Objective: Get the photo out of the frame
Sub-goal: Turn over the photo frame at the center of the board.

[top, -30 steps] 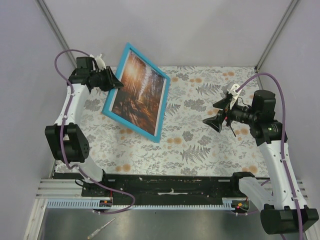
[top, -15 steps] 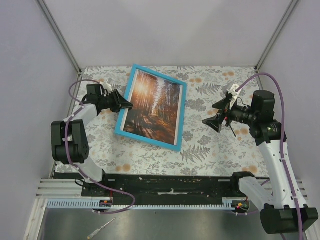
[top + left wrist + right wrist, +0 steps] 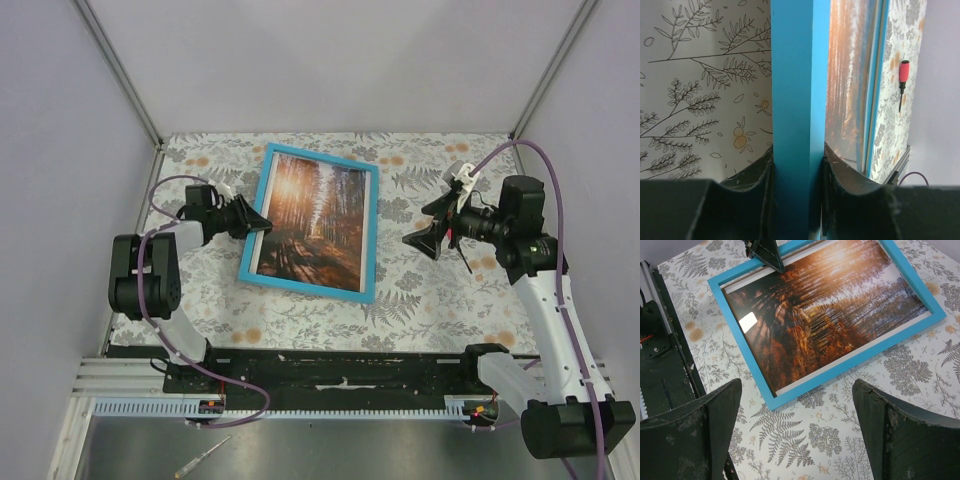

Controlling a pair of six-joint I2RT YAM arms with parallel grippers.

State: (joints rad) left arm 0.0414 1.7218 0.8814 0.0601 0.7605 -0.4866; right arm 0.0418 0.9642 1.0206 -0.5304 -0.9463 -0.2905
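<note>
We see our left gripper (image 3: 258, 222) clamped on the 9 o'clock edge of the thin bright-blue rectangular frame (image 3: 372, 235). The autumn-forest photo print (image 3: 315, 225) sits inside it, mid floral-covered bench (image 3: 430, 300). Our right gripper (image 3: 422, 236) hangs wide at 3 o'clock.

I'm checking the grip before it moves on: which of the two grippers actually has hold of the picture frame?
The left gripper, clamped on the left edge of the frame. The right gripper hangs open beside the frame, touching nothing.
</note>
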